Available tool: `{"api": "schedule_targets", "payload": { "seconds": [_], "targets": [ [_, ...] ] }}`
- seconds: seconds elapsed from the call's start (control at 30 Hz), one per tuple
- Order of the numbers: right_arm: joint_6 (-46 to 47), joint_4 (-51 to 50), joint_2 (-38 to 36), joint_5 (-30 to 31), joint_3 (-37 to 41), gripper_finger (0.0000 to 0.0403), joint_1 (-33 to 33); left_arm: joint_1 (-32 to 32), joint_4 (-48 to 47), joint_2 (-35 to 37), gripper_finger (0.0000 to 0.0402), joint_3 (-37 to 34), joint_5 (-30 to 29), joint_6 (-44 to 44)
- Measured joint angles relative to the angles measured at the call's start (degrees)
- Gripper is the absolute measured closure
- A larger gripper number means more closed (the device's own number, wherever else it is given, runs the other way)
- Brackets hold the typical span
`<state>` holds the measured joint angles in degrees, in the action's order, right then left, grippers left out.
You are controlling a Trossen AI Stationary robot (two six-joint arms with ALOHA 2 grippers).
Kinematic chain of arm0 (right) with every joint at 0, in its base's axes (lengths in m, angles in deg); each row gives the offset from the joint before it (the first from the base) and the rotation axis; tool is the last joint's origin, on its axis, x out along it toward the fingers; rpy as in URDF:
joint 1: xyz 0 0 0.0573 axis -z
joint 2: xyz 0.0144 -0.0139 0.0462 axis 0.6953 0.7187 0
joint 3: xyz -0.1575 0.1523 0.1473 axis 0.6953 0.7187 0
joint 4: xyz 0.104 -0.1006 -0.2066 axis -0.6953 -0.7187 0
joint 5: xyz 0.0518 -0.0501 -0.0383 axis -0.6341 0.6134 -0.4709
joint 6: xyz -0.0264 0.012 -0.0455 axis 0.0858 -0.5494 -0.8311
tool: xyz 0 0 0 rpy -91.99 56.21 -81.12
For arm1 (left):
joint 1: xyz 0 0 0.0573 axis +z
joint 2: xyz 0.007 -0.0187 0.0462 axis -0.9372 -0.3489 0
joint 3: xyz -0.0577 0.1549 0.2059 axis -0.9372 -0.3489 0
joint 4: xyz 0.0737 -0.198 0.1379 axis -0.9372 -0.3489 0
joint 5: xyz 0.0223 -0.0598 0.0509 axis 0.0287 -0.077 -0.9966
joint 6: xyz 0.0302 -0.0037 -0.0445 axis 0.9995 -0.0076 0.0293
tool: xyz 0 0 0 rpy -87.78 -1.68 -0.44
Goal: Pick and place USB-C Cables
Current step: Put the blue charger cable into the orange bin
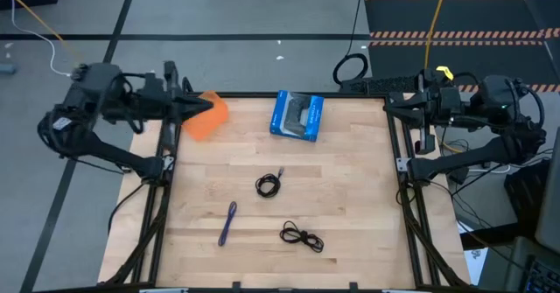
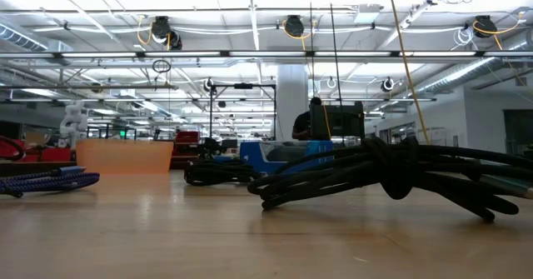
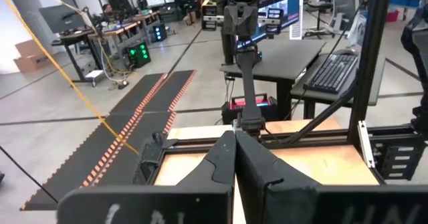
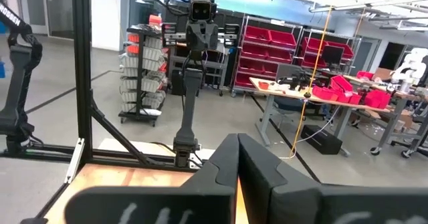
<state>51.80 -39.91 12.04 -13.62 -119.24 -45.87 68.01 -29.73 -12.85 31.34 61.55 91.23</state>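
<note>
Nearest me on the desk (image 1: 350, 197), one black cable (image 1: 302, 237) lies loosely coiled at about five o'clock. The blue-purple cable (image 1: 227, 222) lies bundled straight at seven o'clock, and the second black cable (image 1: 269, 184) sits near the centre. Farther off, at twelve o'clock, is the blue box (image 1: 297, 116). My left tool (image 1: 208, 106), fingers pressed together, hangs over the orange container (image 1: 210, 120) at eleven o'clock. My right tool (image 1: 388, 106), closed and empty, waits at the two o'clock edge.

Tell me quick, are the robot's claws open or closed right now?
Left claw: closed, holding nothing.
Right claw: closed, holding nothing.
</note>
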Motion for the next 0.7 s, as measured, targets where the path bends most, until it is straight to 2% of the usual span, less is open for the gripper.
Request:
{"api": "schedule_targets", "payload": {
  "seconds": [0.2, 0.3, 0.4, 0.57, 0.7],
  "targets": [
    [3.2, 3.2, 2.0, -0.1, 0.0, 0.0403, 0.0, 0.0, 2.9, -1.9, 0.0396, 0.0, 0.0, -0.3],
    [3.2, 2.9, 4.7, -0.1, -1.1, 0.0403, 0.0, 0.0, 1.4, -3.3, 0.0396, 1.9, 0.5, -0.9],
    [3.2, 1.1, 8.0, -0.2, -3.1, 0.0403, 0.0, 0.0, -1.9, -4.7, 0.0396, 5.2, 2.9, -1.7],
    [3.2, -4.5, 13.1, -0.2, -7.1, 0.0403, 0.0, 0.0, -13.3, -6.8, 0.0396, 10.8, 3.2, -5.3],
    [4.2, -5.7, 14.7, -0.2, -7.8, 0.0403, 0.0, 0.0, -20.9, -7.2, 0.0396, 11.7, 3.2, -9.5]
  ]
}}
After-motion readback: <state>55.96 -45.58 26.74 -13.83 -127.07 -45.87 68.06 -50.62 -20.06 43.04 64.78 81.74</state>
